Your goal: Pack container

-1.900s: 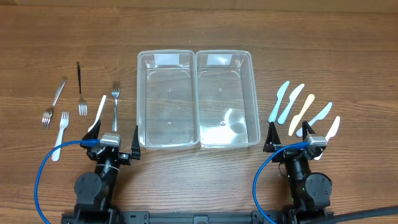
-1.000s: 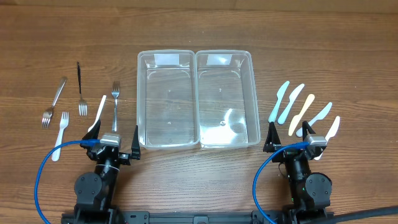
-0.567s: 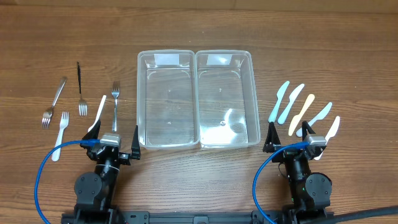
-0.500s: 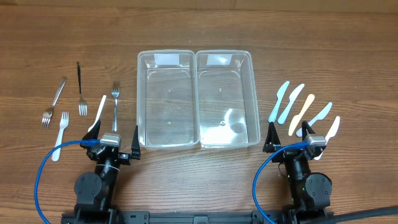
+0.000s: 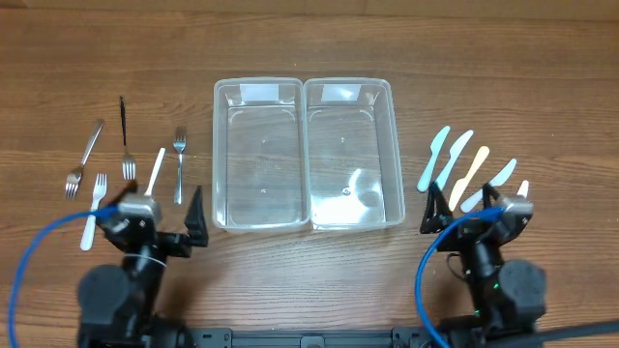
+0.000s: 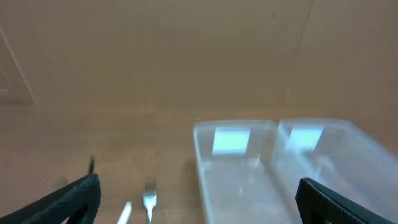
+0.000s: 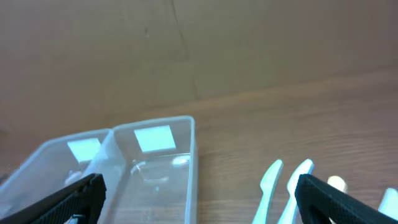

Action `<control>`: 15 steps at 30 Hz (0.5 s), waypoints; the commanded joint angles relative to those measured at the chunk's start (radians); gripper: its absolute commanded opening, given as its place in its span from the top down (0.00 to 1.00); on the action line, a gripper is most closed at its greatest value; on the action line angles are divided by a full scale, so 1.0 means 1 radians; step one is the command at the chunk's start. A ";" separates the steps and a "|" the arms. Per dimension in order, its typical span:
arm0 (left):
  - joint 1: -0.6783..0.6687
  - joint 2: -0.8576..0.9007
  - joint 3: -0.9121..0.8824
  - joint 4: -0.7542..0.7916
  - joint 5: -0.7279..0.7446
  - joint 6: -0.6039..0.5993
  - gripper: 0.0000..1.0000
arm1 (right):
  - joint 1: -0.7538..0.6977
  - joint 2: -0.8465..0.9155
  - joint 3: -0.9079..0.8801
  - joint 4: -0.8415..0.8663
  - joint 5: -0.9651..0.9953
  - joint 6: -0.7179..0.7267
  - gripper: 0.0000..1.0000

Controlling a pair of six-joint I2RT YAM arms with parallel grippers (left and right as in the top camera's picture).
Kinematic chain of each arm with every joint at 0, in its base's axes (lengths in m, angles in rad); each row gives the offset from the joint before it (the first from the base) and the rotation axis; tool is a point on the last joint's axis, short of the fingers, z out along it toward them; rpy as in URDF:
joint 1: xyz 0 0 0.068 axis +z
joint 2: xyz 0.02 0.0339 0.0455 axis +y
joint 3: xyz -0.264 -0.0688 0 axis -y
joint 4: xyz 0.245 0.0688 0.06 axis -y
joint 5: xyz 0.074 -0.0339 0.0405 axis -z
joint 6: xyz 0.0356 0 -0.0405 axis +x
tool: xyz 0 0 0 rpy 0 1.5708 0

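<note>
Two clear plastic containers sit side by side mid-table, the left one [image 5: 258, 155] and the right one [image 5: 353, 153], both empty. Several forks lie to the left, among them a metal fork [image 5: 179, 159] and a white plastic fork [image 5: 95, 203]. Several plastic knives [image 5: 452, 159] lie to the right. My left gripper [image 5: 160, 224] is open and empty, raised near the front left, over the white utensils. My right gripper [image 5: 462, 208] is open and empty, raised over the near ends of the knives. The left wrist view shows the containers [image 6: 249, 168]; the right wrist view shows knives [image 7: 268, 186].
A dark-handled fork [image 5: 125, 135] and a tilted metal fork [image 5: 85, 155] lie at the far left. Blue cables loop from both arm bases at the table's front edge. Bare wood surrounds the containers at the back.
Both arms have lifted from their low rest pose and moved up and slightly forward. The left gripper has shifted left. No object has moved.
</note>
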 commanded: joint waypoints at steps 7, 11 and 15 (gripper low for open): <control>0.005 0.781 0.803 -0.609 -0.007 -0.015 0.00 | -0.002 0.599 0.610 -0.460 -0.038 0.002 0.00; 0.005 0.997 0.928 -0.680 0.010 -0.013 0.00 | -0.002 0.755 0.749 -0.596 0.011 0.008 0.00; 0.005 1.139 0.927 -0.681 0.029 -0.006 0.18 | -0.002 0.814 0.755 -0.634 0.083 0.085 0.00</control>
